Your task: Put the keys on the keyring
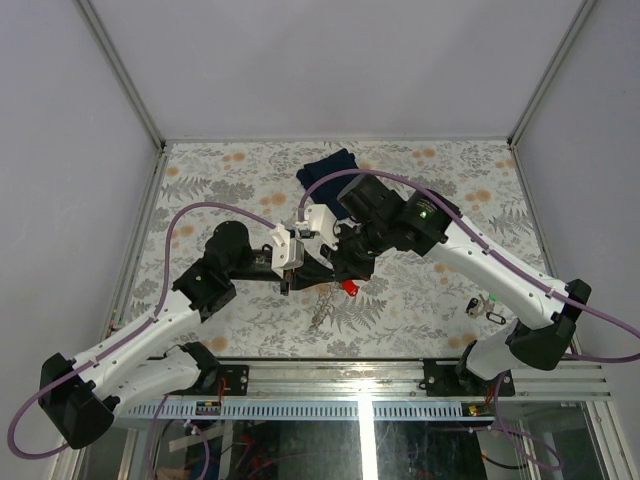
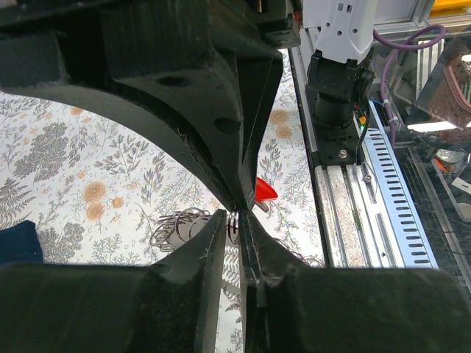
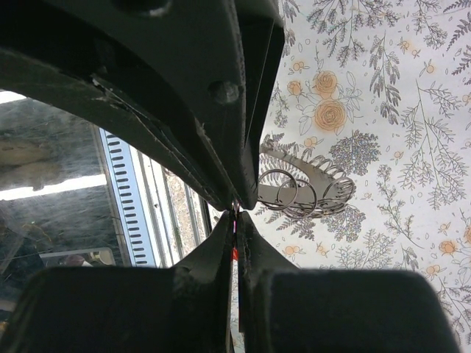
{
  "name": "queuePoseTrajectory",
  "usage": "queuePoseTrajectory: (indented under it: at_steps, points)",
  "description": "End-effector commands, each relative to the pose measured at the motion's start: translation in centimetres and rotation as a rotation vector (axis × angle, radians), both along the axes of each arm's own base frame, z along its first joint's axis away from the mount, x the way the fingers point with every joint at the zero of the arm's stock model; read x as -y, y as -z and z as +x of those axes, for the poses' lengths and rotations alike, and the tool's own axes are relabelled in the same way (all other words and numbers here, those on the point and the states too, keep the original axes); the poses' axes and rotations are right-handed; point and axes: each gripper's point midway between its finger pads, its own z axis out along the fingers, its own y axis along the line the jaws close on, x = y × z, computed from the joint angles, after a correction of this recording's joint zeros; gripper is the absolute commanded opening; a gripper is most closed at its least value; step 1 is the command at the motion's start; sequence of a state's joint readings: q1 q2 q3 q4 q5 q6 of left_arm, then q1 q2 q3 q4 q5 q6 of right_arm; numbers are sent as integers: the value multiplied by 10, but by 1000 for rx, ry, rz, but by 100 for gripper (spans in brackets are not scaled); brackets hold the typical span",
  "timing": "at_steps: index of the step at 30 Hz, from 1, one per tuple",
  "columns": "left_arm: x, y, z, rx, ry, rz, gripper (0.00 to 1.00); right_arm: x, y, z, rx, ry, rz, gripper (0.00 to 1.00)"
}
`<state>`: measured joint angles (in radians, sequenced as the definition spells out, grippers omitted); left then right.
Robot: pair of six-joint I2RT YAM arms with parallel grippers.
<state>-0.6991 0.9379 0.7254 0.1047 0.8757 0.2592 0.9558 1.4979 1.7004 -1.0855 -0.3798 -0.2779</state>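
My two grippers meet tip to tip above the middle of the table. My left gripper is shut on a thin loop of the silvery keyring. The rest of the keyring hangs in the air below the grippers as a coil of rings. My right gripper is shut on the red-headed key, held against the keyring; only a red sliver shows between its fingers. Other small keys lie on the table at the right.
A dark blue folded cloth lies at the back centre, behind the grippers. The table has a floral cover. A metal rail runs along the near edge between the arm bases.
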Motion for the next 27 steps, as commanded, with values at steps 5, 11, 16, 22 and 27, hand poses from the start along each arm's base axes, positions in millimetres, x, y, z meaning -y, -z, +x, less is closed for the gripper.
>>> queuePoseTrajectory:
  at_steps: [5, 11, 16, 22, 27]
  points:
    - [1, -17, -1, 39, 19, -29, 7, -6, -26, -4, 44, -8, 108, 0]
    - [2, -13, 2, 21, 8, -15, 2, -8, -28, -4, 49, -10, 127, 0]
    - [1, -17, 11, 12, -60, -51, 0, -10, -30, -3, 57, -10, 139, 0]
    - [-1, -22, 9, 44, -67, -88, 0, -10, -33, -1, 70, -5, 147, 0]
    - [0, -25, 12, 34, -77, -95, 0, -12, -39, 3, 99, 14, 173, 12]
